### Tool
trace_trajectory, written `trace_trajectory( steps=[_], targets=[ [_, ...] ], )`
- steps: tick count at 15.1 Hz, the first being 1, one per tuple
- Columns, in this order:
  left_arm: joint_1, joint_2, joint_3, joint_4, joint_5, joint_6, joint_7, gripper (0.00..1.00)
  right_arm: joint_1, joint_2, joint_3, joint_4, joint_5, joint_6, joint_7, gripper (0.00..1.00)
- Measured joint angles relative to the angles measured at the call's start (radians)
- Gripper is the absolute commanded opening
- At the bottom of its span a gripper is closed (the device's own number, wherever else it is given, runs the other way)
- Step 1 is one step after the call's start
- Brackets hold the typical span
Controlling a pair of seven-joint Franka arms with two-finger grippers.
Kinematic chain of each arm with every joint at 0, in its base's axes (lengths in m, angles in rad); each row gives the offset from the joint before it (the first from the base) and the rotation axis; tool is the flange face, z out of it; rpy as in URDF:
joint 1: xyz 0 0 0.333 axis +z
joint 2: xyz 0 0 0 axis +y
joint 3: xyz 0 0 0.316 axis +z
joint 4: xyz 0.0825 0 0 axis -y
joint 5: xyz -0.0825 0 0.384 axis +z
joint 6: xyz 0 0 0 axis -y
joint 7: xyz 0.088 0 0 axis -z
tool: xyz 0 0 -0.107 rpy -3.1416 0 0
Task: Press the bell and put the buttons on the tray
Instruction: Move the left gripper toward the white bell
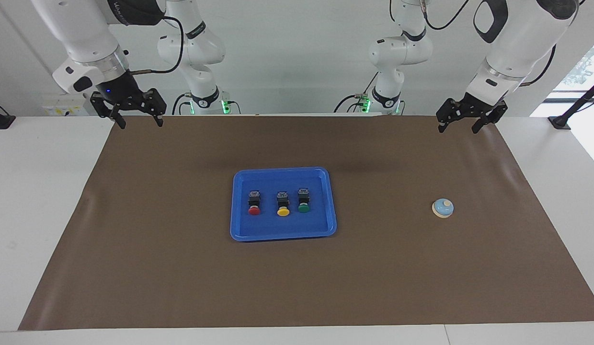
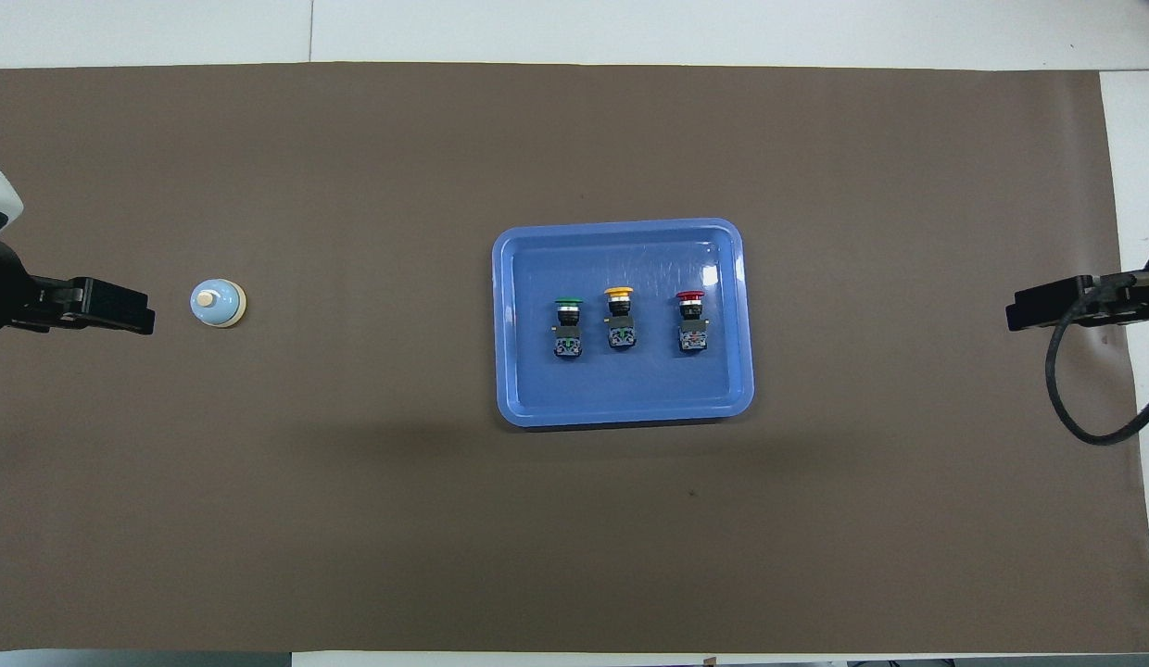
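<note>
The blue tray (image 1: 239, 230) (image 2: 519, 408) lies mid-table with three buttons lying in a row inside it: red (image 1: 254, 203) (image 2: 691, 320), yellow (image 1: 283, 204) (image 2: 619, 316) and green (image 1: 303, 200) (image 2: 568, 325). The light-blue bell (image 1: 442, 208) (image 2: 218, 303) stands on the mat toward the left arm's end. My left gripper (image 1: 458, 124) (image 2: 139, 315) hangs open and empty over the mat's edge at the robots' side. My right gripper (image 1: 140, 122) (image 2: 1019, 310) hangs open and empty over the mat's edge at its own end.
A brown mat (image 1: 182, 278) (image 2: 352, 519) covers most of the white table (image 1: 38, 201). A black cable (image 2: 1061, 398) loops down from the right arm. Both arm bases stand at the table's robot side.
</note>
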Motion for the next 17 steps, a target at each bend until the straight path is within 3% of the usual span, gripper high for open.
trace_trajectory(
  steps=[3,4,5,6,7,11,17],
  targets=[
    [-0.001,0.0,-0.002,0.0,0.0,-0.019,0.0,1.0,-0.004,0.0,-0.001,0.0,-0.003,0.0,0.0,1.0],
    [-0.002,0.0,-0.004,0.0,0.0,-0.026,-0.002,0.7,-0.009,0.0,-0.001,0.0,-0.003,-0.001,0.0,1.0],
    [-0.002,0.0,-0.005,0.0,0.0,-0.03,-0.005,0.34,-0.015,0.0,-0.001,0.0,-0.003,-0.006,0.0,1.0],
    [-0.002,0.0,-0.005,0.0,0.0,-0.034,-0.009,0.06,-0.021,0.0,-0.001,0.0,-0.003,-0.011,0.0,1.0],
    [-0.002,0.0,-0.005,-0.001,0.0,-0.036,-0.012,0.0,-0.024,0.0,-0.001,0.0,-0.003,-0.015,0.0,1.0],
    [0.004,-0.002,0.006,-0.04,0.001,-0.011,-0.019,0.0,-0.027,0.0,0.0,0.0,-0.003,-0.019,0.016,1.0],
    [0.037,0.003,0.01,-0.156,0.001,0.17,-0.015,0.0,-0.027,0.0,0.003,0.0,-0.003,-0.019,0.025,1.0]
  ],
)
